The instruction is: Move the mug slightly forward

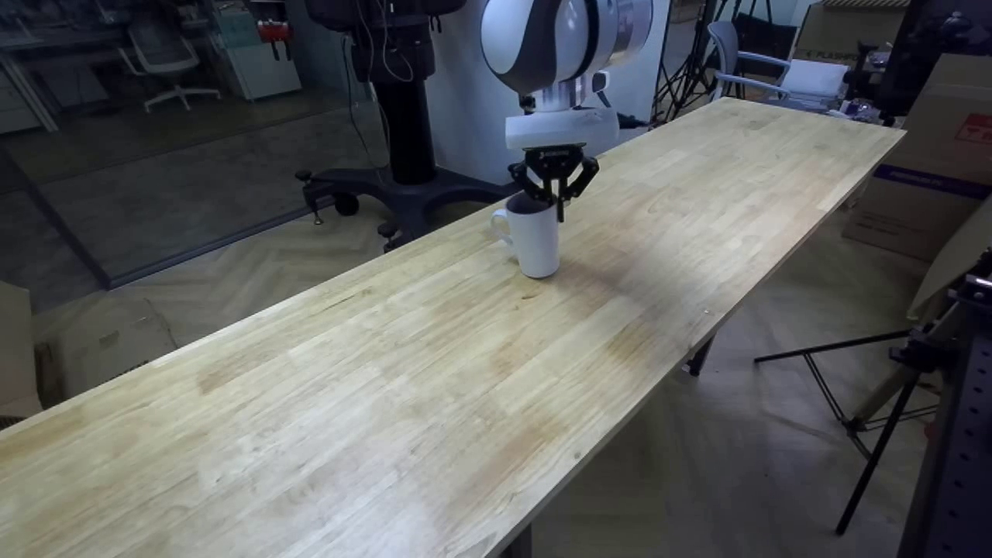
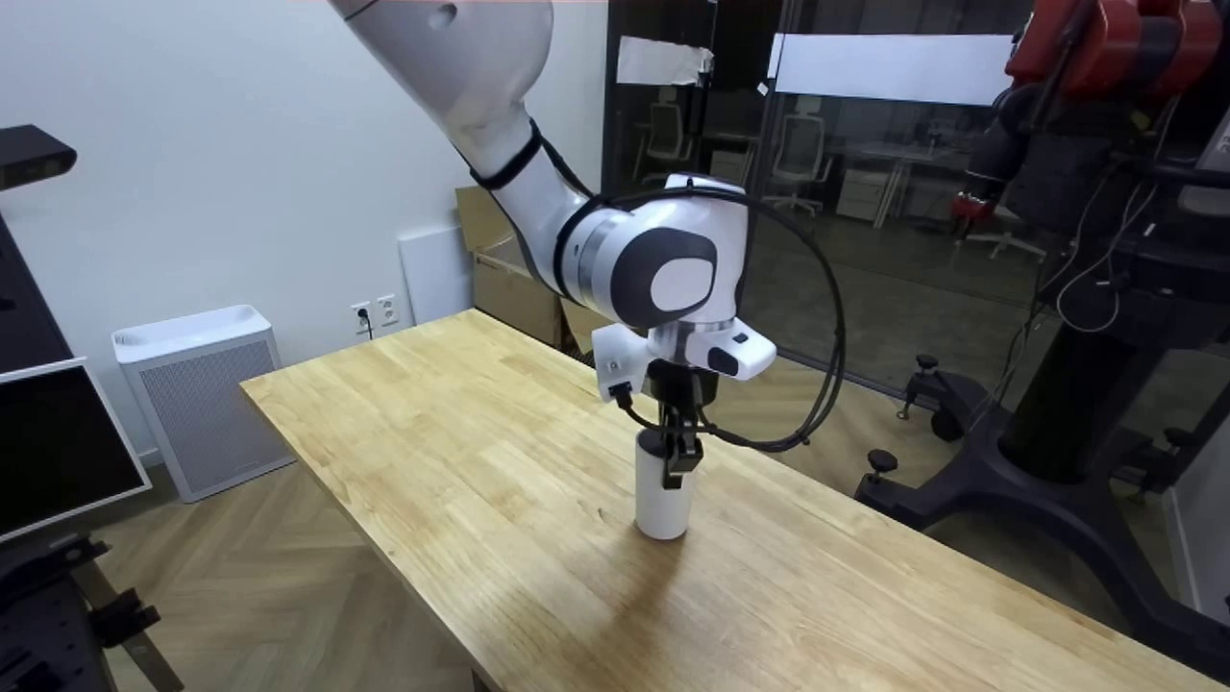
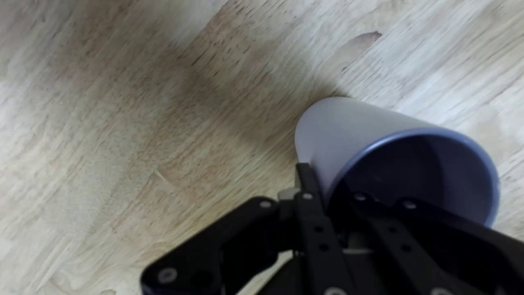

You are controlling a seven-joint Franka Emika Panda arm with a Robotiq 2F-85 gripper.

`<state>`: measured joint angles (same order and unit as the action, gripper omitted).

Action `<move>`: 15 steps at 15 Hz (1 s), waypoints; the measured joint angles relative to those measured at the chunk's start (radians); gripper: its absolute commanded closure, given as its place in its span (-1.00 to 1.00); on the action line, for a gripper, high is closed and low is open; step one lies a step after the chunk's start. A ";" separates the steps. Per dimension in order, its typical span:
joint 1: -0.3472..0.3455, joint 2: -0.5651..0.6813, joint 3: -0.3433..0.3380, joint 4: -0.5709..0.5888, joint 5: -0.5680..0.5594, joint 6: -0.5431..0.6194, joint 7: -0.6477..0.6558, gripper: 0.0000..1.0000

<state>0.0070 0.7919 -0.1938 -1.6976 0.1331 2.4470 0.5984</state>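
The white mug (image 1: 536, 246) stands upright on the wooden table (image 1: 372, 372) in both exterior views (image 2: 661, 509). Its looped handle (image 1: 499, 225) shows in an exterior view, on the side away from my gripper; the handle is hidden in the wrist view. In the wrist view the mug (image 3: 348, 123) opens toward the camera, with a dark bluish interior. My gripper (image 3: 327, 188) straddles the near rim: one finger lies along the outer wall, the other reaches inside. The fingers are close together on the wall. The inner fingertip is hidden in the dark interior. My gripper (image 1: 555, 203) points straight down.
The long table's back edge runs close behind the mug. A black wheeled stand (image 1: 411, 186) is beyond that edge. A black cable (image 2: 834, 336) loops out beside my wrist. A tripod (image 1: 860, 411) stands on the floor off the front edge.
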 measured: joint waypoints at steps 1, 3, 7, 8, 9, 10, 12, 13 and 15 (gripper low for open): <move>0.001 0.003 -0.003 0.010 0.008 -0.017 0.040 0.09; 0.002 0.004 -0.008 0.027 0.023 -0.051 0.123 -0.19; 0.001 0.004 -0.012 0.048 0.049 -0.081 0.292 -0.71; 0.002 0.004 -0.012 0.051 0.052 -0.081 0.332 -0.87; 0.003 0.004 -0.012 0.054 0.054 -0.080 0.368 -0.96; 0.005 0.002 -0.012 0.055 0.054 -0.075 0.399 -1.00; 0.014 -0.003 -0.012 0.055 0.054 -0.061 0.449 -1.00; 0.020 -0.008 -0.012 0.054 0.053 -0.050 0.472 -1.00; 0.035 -0.023 -0.014 0.053 0.048 -0.036 0.520 -1.00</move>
<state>0.0416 0.7689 -0.2075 -1.6451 0.1812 2.4111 1.1180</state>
